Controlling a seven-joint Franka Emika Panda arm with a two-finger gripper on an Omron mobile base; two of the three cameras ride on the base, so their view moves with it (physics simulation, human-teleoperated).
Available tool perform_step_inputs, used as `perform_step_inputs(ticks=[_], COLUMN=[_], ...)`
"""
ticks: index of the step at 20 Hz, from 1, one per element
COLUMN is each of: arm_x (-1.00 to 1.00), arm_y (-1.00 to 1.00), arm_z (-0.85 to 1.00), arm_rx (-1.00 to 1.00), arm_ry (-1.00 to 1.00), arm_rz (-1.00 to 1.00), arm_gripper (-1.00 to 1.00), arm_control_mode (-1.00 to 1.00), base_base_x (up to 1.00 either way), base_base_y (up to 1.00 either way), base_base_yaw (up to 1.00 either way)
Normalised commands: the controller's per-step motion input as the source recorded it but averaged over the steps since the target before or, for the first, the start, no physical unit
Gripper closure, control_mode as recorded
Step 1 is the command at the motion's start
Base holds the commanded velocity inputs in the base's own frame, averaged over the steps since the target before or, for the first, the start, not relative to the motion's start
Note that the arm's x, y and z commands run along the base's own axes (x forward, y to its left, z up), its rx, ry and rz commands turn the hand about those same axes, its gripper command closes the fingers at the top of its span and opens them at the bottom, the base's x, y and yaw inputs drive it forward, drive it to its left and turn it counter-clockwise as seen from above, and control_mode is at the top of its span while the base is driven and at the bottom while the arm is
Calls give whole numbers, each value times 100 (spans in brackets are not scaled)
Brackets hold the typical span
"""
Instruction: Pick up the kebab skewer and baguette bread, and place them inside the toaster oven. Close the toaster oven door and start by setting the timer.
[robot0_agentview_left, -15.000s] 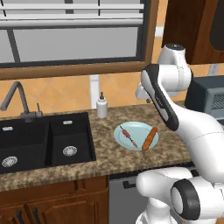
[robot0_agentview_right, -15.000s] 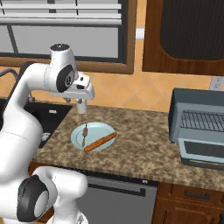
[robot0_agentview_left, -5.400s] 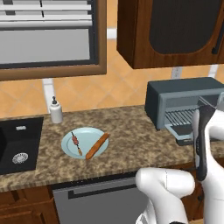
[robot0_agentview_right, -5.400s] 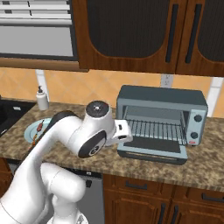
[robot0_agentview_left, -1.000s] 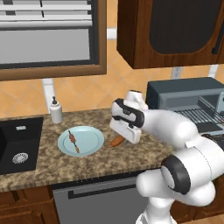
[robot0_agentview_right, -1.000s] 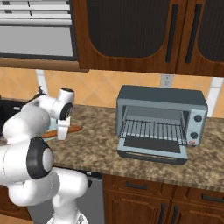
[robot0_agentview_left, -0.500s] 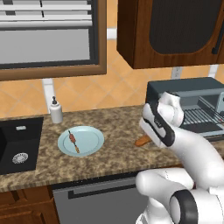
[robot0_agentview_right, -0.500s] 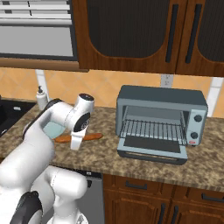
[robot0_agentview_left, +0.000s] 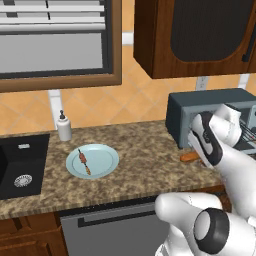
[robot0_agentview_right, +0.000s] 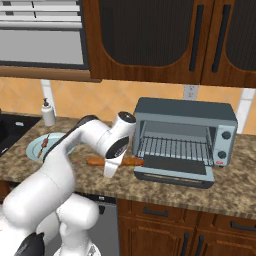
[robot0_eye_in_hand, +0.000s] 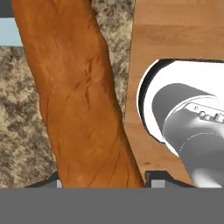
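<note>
My gripper (robot0_agentview_right: 111, 169) is shut on the baguette bread (robot0_agentview_right: 132, 161), an orange-brown loaf held level just above the counter, left of the toaster oven (robot0_agentview_right: 186, 114). One end of the loaf (robot0_agentview_left: 189, 157) pokes out beside my arm in the left base view. In the hand view the baguette bread (robot0_eye_in_hand: 78, 96) runs up between my fingertips (robot0_eye_in_hand: 154, 179). The toaster oven door (robot0_agentview_right: 172, 176) lies folded down flat, and the wire rack (robot0_agentview_right: 172, 147) is bare. The kebab skewer (robot0_agentview_left: 84, 161) lies on the pale blue plate (robot0_agentview_left: 102, 162).
A soap bottle (robot0_agentview_left: 63, 127) stands at the wall behind the plate. A black sink (robot0_agentview_left: 20, 170) is set into the counter at far left. The oven's knobs (robot0_agentview_right: 225, 135) sit on its right panel. Dark wood cabinets (robot0_agentview_right: 150, 35) hang above.
My arm has carried the baguette bread from the plate rightward to the front of the toaster oven. The skewer and the plate have stayed put.
</note>
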Motion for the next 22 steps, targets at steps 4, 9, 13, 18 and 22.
perform_step_inputs(ticks=[4,9,13,18,22], arm_x=[3,29,33,56,60], arm_y=[-100,-100,-88,-68,-19], arm_z=[16,32,46,16,-1], arm_rx=[7,13,13,7,1], arm_ry=[-6,-10,-18,-4,-6], arm_rz=[0,0,2,0,0], arm_gripper=[100,100,100,100,100], arm_control_mode=[-100,-100,-100,-100,-100], base_base_x=[0,0,0,0,0], base_base_y=[0,0,0,0,0], base_base_yaw=[0,0,0,0,0])
